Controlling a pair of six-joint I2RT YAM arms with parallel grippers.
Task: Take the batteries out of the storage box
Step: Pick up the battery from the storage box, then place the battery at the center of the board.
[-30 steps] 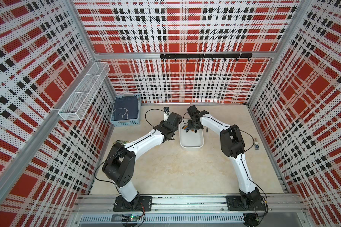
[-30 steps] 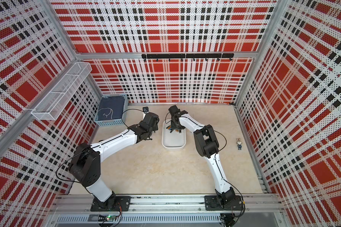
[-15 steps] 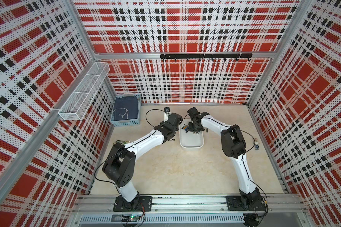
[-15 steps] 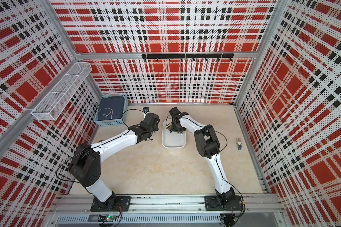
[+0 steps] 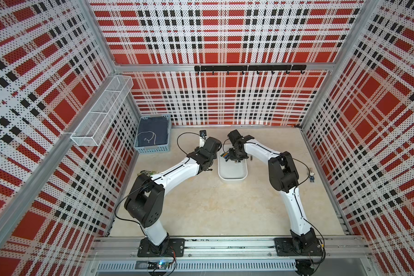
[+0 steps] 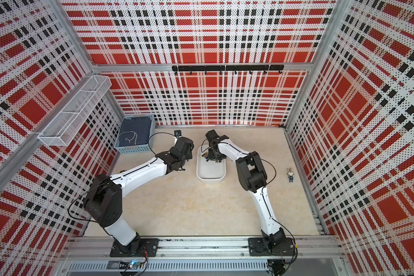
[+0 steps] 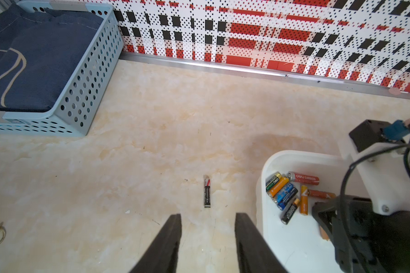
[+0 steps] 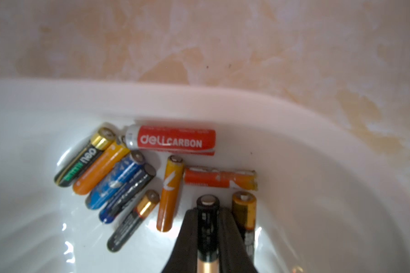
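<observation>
Right gripper (image 8: pixel 207 214) is reaching down into the storage box (image 8: pixel 223 99), pinching a black-and-gold battery (image 8: pixel 207 224) lengthwise between its fingers. Can't tell whether that cell is clearing the box floor. The other batteries (image 8: pixel 128 179) are lying loose inside the box, bunched in one rounded corner. A red cell (image 8: pixel 173 141) is lying along the wall, with blue, orange and black-and-gold ones fanning out beside it. Another gold-and-black cell (image 8: pixel 244 217) is sitting just beside the right gripper. Left gripper (image 7: pixel 207 216) is hovering over the worktop (image 7: pixel 152 141) just outside the box, jaws moderately apart and gripping nothing. One black battery (image 7: pixel 207 192) is lying on the worktop just beside the box, in line with the left gripper's gap. In both top views the box (image 5: pixel 232 175) (image 6: pixel 210 176) is sitting between the two arms.
</observation>
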